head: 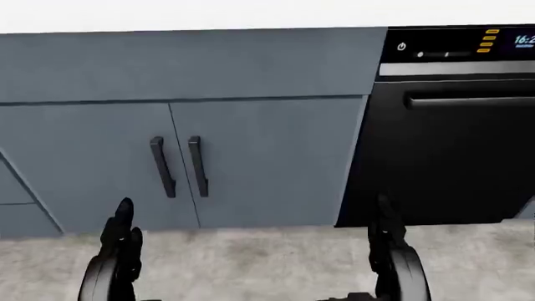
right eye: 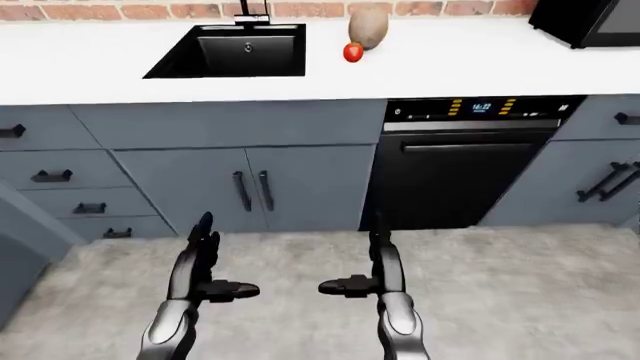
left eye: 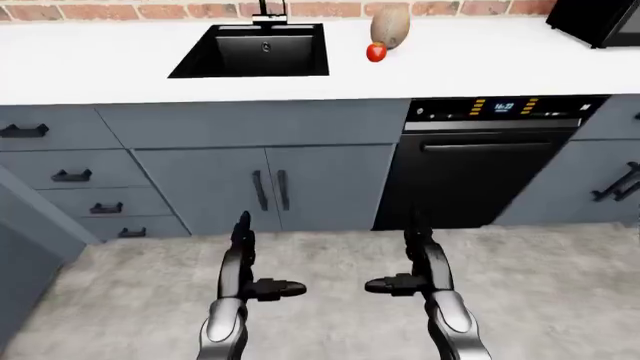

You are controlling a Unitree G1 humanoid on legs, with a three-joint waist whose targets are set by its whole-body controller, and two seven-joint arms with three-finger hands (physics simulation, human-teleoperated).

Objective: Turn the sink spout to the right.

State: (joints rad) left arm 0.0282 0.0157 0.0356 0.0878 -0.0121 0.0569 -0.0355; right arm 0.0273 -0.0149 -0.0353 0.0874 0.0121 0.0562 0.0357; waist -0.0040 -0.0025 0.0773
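Note:
The black sink point(left eye: 255, 51) is set in the white counter point(left eye: 100, 64) at the top of the left-eye view. Only the base of the black spout point(left eye: 268, 13) shows at the sink's top edge; its upper part is cut off by the frame. My left hand point(left eye: 252, 262) and right hand point(left eye: 412, 262) hang low over the floor, far below the counter, both open and empty, thumbs pointing toward each other.
A red tomato point(left eye: 376, 52) and a brown potato point(left eye: 390, 26) lie right of the sink. A black microwave point(left eye: 598, 19) stands at the top right. Grey cabinet doors point(left eye: 265, 184), drawers point(left eye: 70, 176) and a black dishwasher point(left eye: 480, 161) face me.

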